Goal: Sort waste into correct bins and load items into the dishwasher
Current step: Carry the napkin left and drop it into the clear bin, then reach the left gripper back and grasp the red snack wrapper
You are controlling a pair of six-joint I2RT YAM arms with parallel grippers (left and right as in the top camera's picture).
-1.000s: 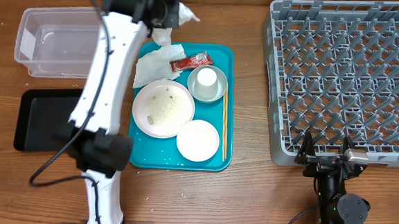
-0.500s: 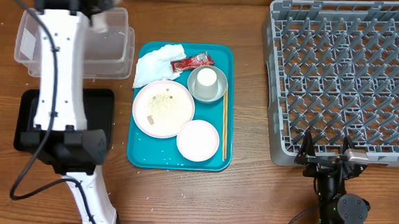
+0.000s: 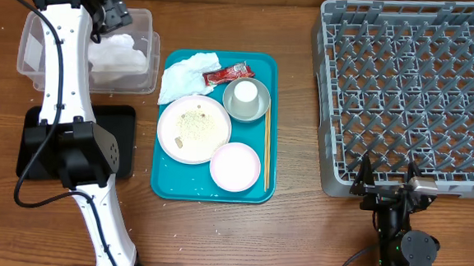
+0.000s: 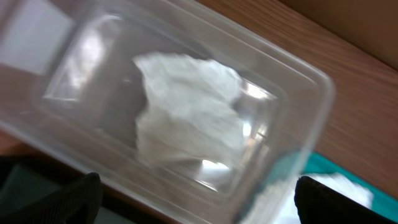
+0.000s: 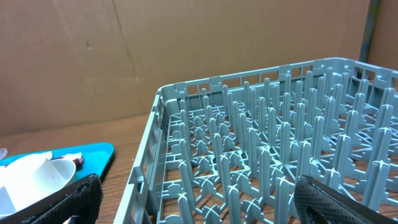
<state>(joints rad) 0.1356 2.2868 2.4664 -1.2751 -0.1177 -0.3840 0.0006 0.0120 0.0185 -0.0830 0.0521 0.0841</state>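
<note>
Find crumpled napkin (image 4: 186,112) lying loose in clear tub (image 4: 301,93), beneath left gripper (image 4: 205,202) spread wide, gripping nothing. Find right gripper (image 3: 388,175) also spread, empty, beside dish rack (image 3: 413,86). Judge second napkin (image 3: 184,76) on teal tray (image 3: 176,180) light, soft, crushable; suggest pinching a raised fold, clear of red sauce packet (image 3: 226,73).

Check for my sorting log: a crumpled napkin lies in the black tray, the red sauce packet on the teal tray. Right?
No: the left wrist view shows that napkin in the clear tub, not the black tray. The sauce packet is on the teal tray.
</note>
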